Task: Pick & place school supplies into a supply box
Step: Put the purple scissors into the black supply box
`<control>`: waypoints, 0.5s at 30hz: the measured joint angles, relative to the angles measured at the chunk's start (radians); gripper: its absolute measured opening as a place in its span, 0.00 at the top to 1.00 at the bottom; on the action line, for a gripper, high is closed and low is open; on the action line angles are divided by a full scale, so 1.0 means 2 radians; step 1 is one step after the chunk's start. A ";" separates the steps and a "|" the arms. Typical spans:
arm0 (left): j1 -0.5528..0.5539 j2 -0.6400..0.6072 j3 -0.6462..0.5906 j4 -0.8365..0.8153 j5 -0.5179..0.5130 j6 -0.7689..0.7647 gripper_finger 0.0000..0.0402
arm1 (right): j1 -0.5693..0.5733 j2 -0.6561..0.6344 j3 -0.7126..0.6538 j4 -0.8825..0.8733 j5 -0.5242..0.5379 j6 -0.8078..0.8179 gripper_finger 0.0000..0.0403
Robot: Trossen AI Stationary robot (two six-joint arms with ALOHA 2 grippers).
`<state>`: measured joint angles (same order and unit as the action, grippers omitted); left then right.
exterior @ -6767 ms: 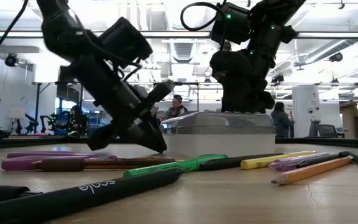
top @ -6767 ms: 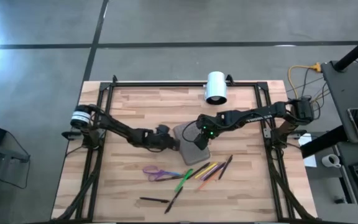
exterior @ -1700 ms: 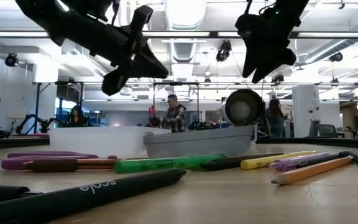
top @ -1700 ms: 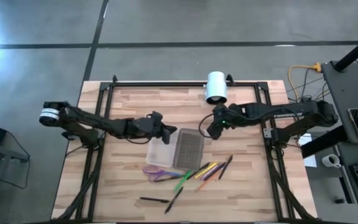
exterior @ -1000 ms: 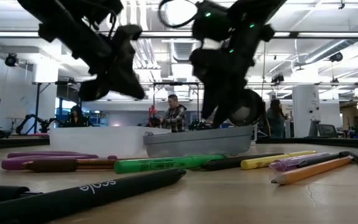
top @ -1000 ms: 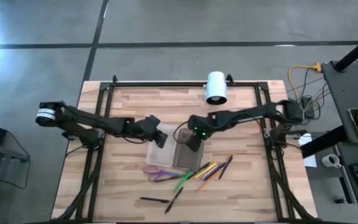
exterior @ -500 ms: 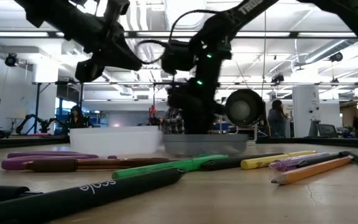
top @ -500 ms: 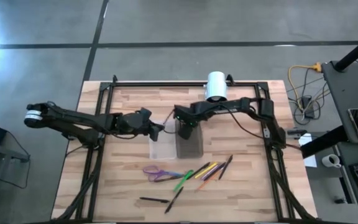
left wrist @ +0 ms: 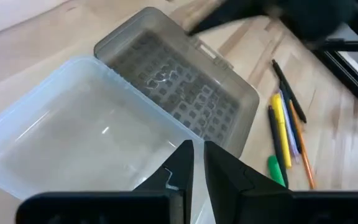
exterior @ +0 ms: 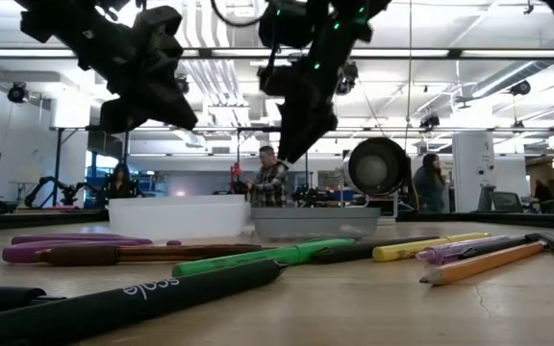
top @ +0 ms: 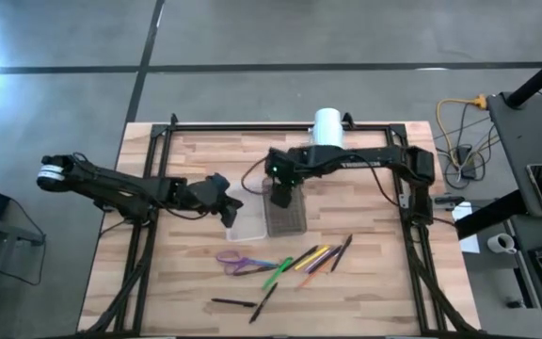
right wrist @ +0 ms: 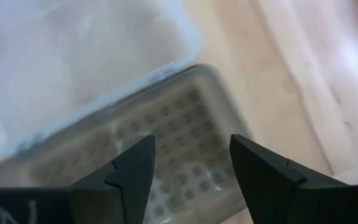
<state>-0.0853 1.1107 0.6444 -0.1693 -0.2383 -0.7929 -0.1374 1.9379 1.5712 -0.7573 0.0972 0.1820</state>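
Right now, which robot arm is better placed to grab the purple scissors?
Probably the left. The left gripper hovers at the open supply box's left edge, and the purple scissors lie just below it. The right gripper hangs over the box's far end, farther away.

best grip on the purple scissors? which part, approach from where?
Judging by the high view, the scissors lie flat on the table, handles toward the left arm's side, blades toward the pens. I'd come straight down and pinch across the narrow stretch just past the handles, fingers set crosswise to the blades. A dark pen lies against the lower handle loop; the blade tips sit close to the green marker.
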 joint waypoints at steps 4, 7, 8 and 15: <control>0.000 0.000 -0.002 -0.025 0.000 0.001 0.94 | 0.033 -0.026 -0.020 0.003 -0.002 -0.023 0.50; -0.010 0.000 -0.003 -0.025 -0.002 0.007 0.94 | 0.054 -0.028 -0.025 0.002 -0.013 -0.013 0.50; -0.015 -0.001 -0.003 -0.024 -0.001 0.008 0.94 | 0.061 -0.028 -0.025 0.003 -0.015 -0.006 0.50; -0.095 -0.021 -0.003 -0.025 -0.048 -0.056 0.94 | 0.118 -0.016 -0.025 0.047 -0.019 0.011 0.50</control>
<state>-0.2751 1.0689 0.6392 -0.2199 -0.3335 -0.9048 0.0989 1.9066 1.5208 -0.6641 0.0593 0.2040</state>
